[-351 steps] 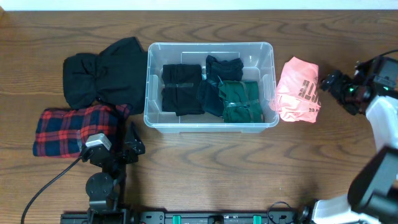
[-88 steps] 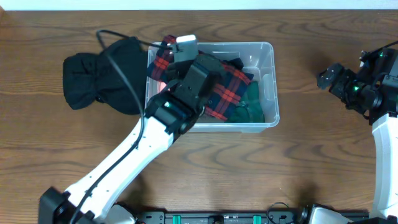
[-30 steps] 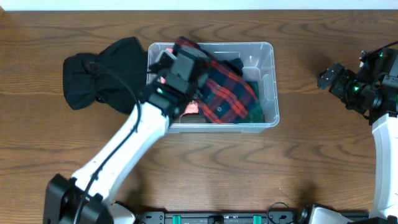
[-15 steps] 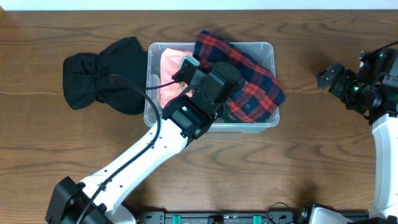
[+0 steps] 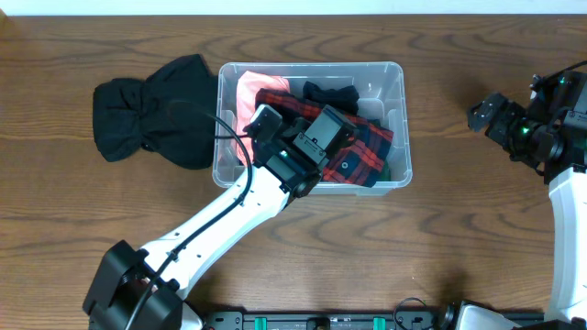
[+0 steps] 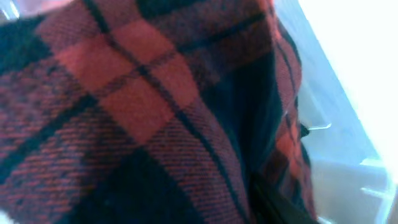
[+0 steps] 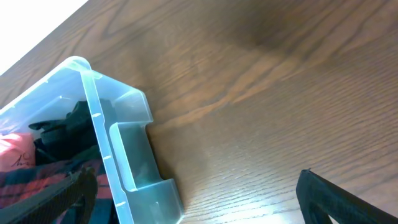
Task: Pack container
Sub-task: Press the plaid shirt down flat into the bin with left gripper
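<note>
The left gripper (image 5: 343, 158) is reaching down into the container (image 5: 401, 101), right on top of the red plaid shirt (image 6: 124, 112). The shirt is hiding its fingers, so I cannot tell if they are pinching. The right gripper (image 5: 477, 115) is hanging well away from the container, fingers apart. I think the shirt is being tucked in. Next, the left gripper is going to need to be free of the shirt, lift out, and fetch the black clothes (image 5: 147, 115) lying to its left.

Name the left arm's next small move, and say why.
Probably make sure the jaws are open and lift the left gripper straight up. The plaid shirt already lies inside the container and fills the left wrist view, while the black garment lies on the table, left of the container.
</note>
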Available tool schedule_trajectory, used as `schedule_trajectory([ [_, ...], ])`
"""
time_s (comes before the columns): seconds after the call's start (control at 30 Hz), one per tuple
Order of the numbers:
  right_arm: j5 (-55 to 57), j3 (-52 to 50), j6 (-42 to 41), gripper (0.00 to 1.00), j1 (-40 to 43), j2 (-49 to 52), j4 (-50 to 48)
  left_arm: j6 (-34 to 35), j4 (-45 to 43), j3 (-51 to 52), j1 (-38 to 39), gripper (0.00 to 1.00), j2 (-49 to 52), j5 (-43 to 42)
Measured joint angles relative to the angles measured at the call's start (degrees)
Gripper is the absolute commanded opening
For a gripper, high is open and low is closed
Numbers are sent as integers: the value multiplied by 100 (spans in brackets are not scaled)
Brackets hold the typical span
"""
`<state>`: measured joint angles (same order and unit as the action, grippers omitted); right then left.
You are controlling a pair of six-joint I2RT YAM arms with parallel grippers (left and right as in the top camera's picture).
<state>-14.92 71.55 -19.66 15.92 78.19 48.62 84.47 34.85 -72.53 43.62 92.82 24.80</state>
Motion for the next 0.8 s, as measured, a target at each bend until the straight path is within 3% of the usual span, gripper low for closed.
schedule_trajectory([
  [0.3,0,0,0,99,0,0,2,-2656,835,0,44,60,-769,420],
  [0.43,0,0,0,99,0,0,2,-4124,708,0,48,68,-1191,896],
  [0.57,0,0,0,99,0,2,2,-5700,63,-2,46,68,-1259,901],
  [0.8,0,0,0,99,0,2,2,-7298,-282,-2,31,61,-289,-149],
])
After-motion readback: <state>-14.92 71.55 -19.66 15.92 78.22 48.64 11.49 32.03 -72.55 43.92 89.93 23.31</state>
